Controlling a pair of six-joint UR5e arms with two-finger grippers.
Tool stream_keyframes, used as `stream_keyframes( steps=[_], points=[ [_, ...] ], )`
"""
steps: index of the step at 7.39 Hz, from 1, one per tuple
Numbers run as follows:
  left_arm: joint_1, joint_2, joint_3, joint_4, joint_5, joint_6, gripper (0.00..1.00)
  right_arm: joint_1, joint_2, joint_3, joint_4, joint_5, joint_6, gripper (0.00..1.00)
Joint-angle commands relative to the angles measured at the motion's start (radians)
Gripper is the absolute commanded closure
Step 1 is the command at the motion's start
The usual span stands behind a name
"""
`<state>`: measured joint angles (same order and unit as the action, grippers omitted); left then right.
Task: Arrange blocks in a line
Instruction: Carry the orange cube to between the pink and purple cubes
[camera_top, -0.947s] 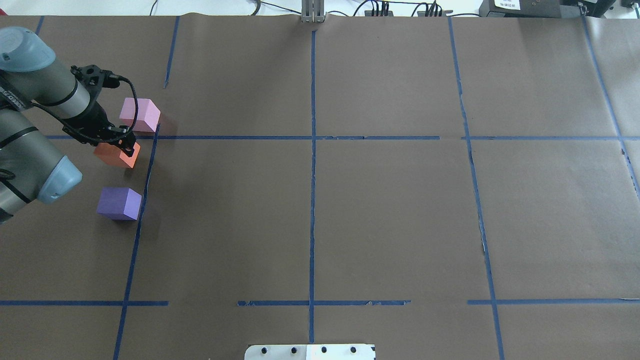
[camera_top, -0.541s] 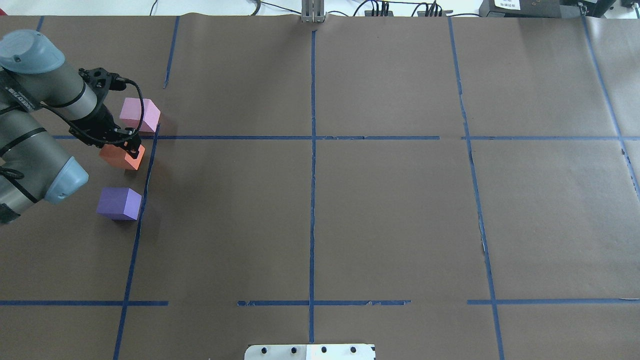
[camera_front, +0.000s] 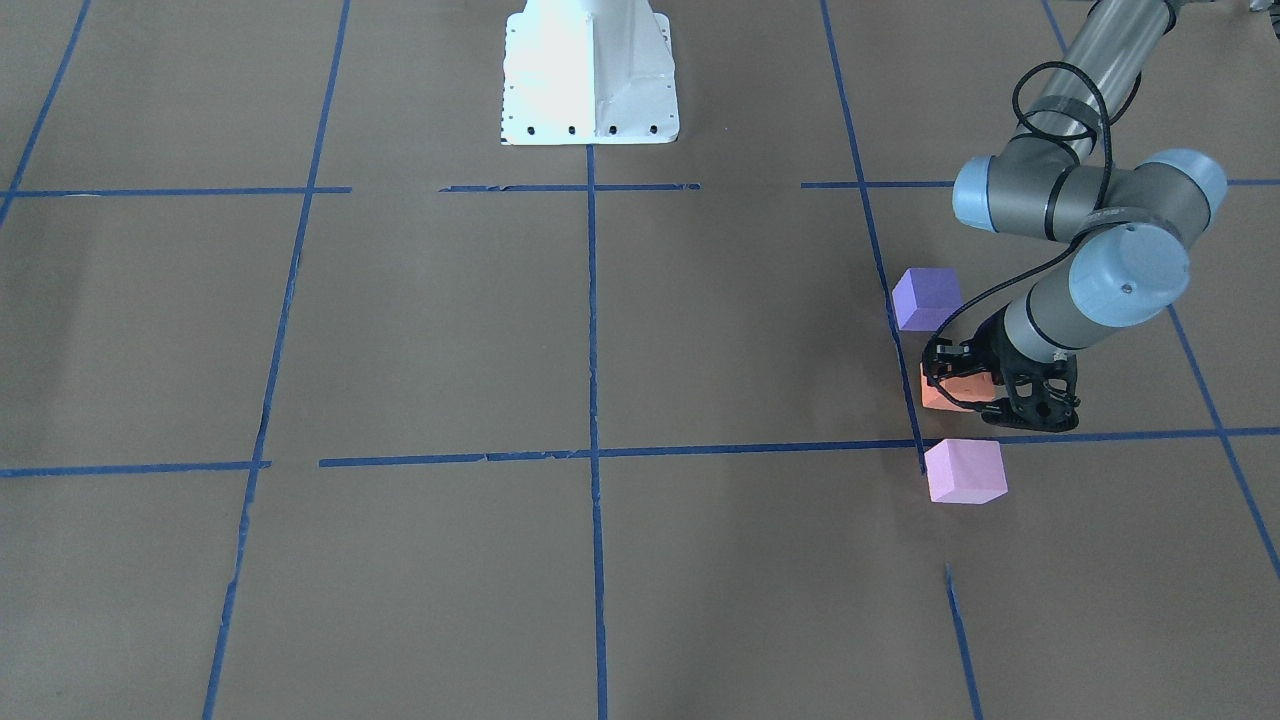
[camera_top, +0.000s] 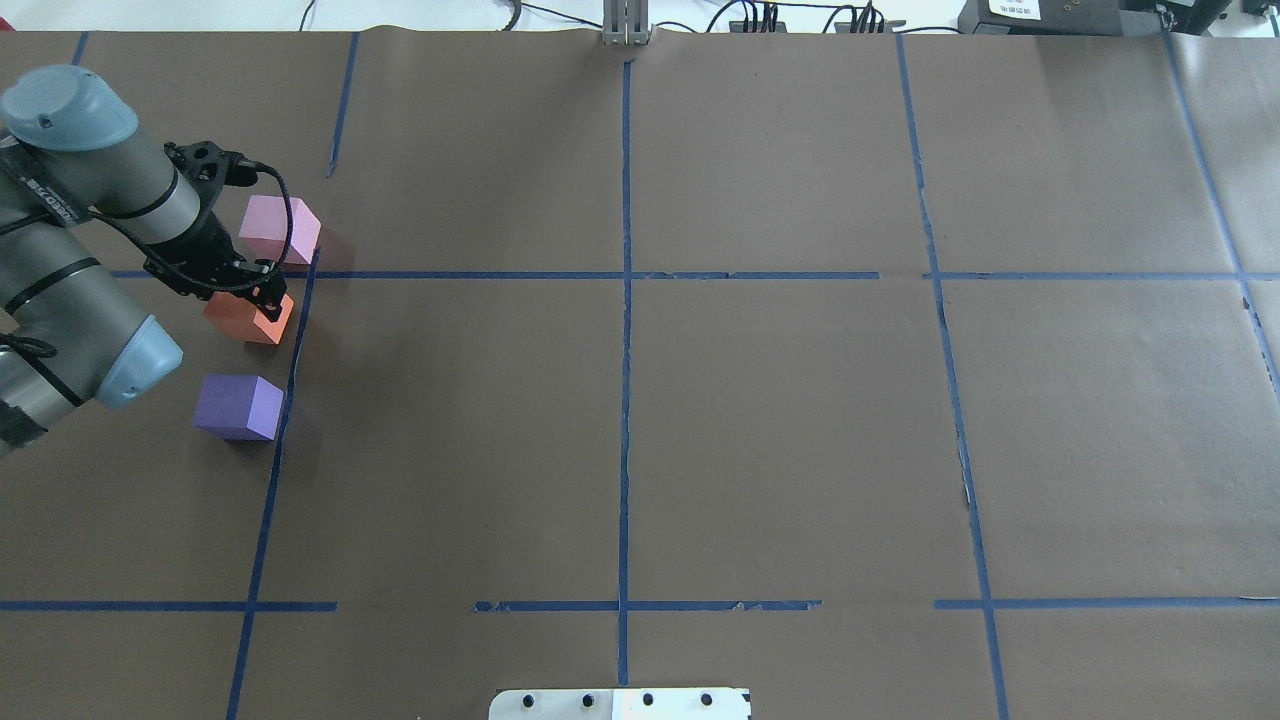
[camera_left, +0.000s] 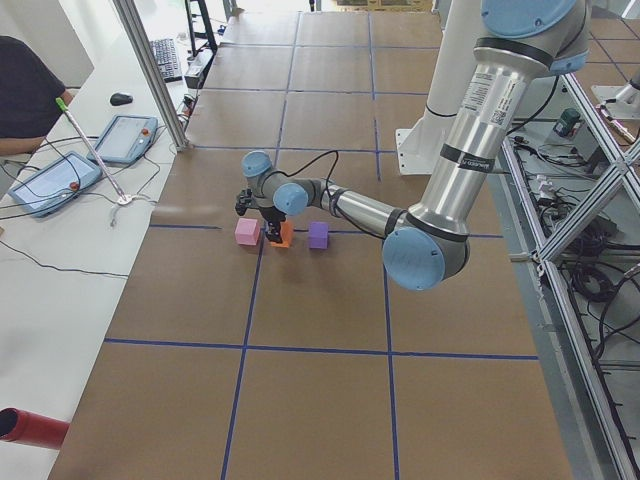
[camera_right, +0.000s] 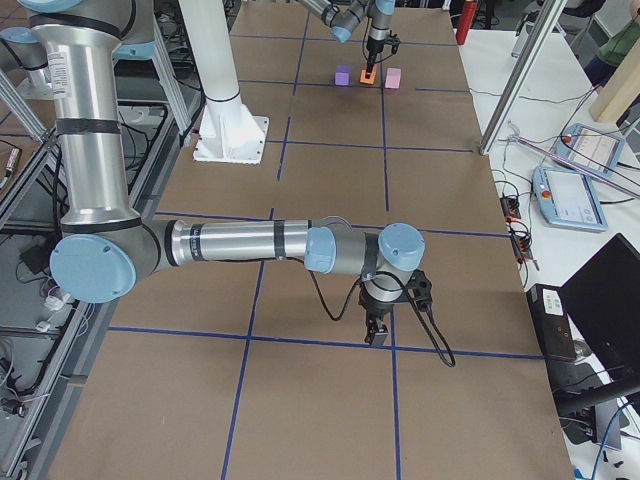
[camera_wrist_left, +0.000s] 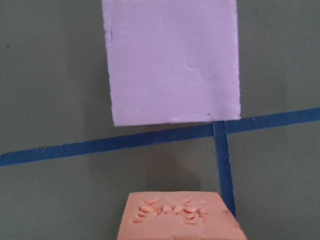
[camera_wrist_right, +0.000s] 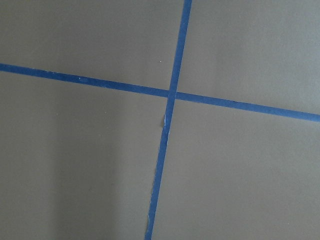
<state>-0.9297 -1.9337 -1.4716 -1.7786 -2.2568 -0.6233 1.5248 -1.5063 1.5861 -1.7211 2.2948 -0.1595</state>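
Covering the table (camera_top: 780, 420) is brown paper, with a crossing of blue tape strips (camera_top: 308, 275) at its left end. The grey left arm (camera_top: 70, 300), its label too small to read, reaches there. The right arm (camera_right: 240, 242) is well apart from it, and the right gripper (camera_right: 377, 335) has a spread I cannot tell. The left gripper (camera_top: 262, 292) is clamped on the orange foam cube (camera_top: 245, 320), which is dented on top and lies just robot-side of the crossing. The pale pink foam cube (camera_top: 280, 228) sits just beyond the crossing. The violet foam cube (camera_top: 238, 405) lies further robot-side.

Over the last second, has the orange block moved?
Yes. In the overhead view the orange block has shifted slightly right, closer to the vertical tape line beside it.
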Motion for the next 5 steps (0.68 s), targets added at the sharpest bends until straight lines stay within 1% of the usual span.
stream_keyframes(
  steps=[1,3,5],
  points=[
    [0.000,-0.013,0.010,-0.001,-0.006,0.000,0.75,0.000,0.000,0.000,0.000,0.000,0.000,0.00],
    [0.006,-0.013,0.011,-0.001,-0.006,0.000,0.72,0.000,0.000,0.000,0.000,0.000,0.000,0.00],
    [0.008,-0.013,0.016,-0.001,-0.006,0.000,0.65,0.000,0.000,0.000,0.000,0.000,0.000,0.00]
  ],
)
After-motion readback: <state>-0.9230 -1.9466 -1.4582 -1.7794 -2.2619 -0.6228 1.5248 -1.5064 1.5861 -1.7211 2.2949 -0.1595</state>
